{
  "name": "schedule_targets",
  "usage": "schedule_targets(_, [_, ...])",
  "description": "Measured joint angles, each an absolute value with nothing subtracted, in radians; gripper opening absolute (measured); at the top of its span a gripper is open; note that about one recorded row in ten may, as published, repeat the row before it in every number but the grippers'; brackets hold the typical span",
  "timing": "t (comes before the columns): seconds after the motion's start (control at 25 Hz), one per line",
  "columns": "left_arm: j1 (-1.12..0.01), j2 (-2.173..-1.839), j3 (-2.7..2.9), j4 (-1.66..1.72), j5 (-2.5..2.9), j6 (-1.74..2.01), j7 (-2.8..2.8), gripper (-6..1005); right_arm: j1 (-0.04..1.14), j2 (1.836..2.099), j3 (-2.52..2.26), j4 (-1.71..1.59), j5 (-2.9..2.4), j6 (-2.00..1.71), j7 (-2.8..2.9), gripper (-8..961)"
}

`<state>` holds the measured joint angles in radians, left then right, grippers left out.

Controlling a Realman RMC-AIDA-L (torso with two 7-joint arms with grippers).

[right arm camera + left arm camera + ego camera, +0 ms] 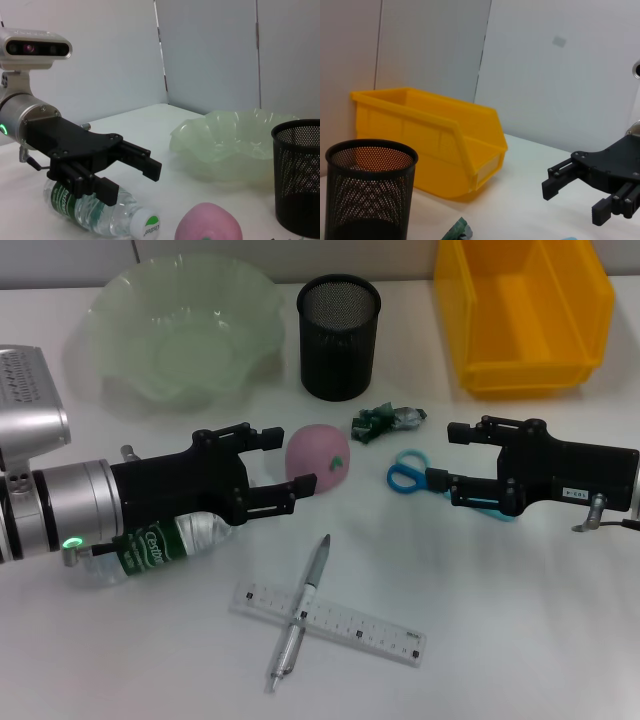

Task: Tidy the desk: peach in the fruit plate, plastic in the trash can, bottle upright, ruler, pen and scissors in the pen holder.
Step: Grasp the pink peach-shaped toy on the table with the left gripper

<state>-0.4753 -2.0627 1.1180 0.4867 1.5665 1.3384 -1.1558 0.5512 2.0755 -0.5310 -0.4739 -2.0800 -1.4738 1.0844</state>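
Observation:
A pink peach [320,462] lies mid-table, and my left gripper [289,460] hangs open just left of it, apart from it; the right wrist view shows that gripper [131,182] above the table beside the peach [207,224]. The bottle [170,545] lies on its side under the left arm. My right gripper [452,458] is open over the blue-handled scissors [408,474]. The crumpled green plastic [385,420] lies just right of the peach. A silver pen [300,615] crosses the clear ruler [345,625] near the front. At the back stand the green fruit plate [120,330], black mesh pen holder [338,337] and yellow trash can [525,315].
The left wrist view shows the yellow trash can [435,145], the pen holder [367,190], a bit of plastic [457,231] and the right gripper [572,200] farther off. Grey wall panels close off the table's far side.

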Motion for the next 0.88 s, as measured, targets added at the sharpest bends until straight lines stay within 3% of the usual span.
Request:
schedule_targets(0.64, [-0.491,-2.066,1.118,0.496,1.563,1.347,-1.165,730,0.546,2.077,-0.526,-0.476,-2.08,-1.472,1.084,722])
schedule_targets(0.8, [-0.528,-2.071,1.122,0.502,1.561,1.33,-1.18,716,0.544,2.077,-0.525,-0.481,-2.08,-1.471,1.084,722])
schedule_targets(0.88, [-0.598,-2.072,1.138,0.496,1.573,1.251,-1.244,709,0.543,2.077,-0.525,-0.481,-2.08,-1.471,1.085,722])
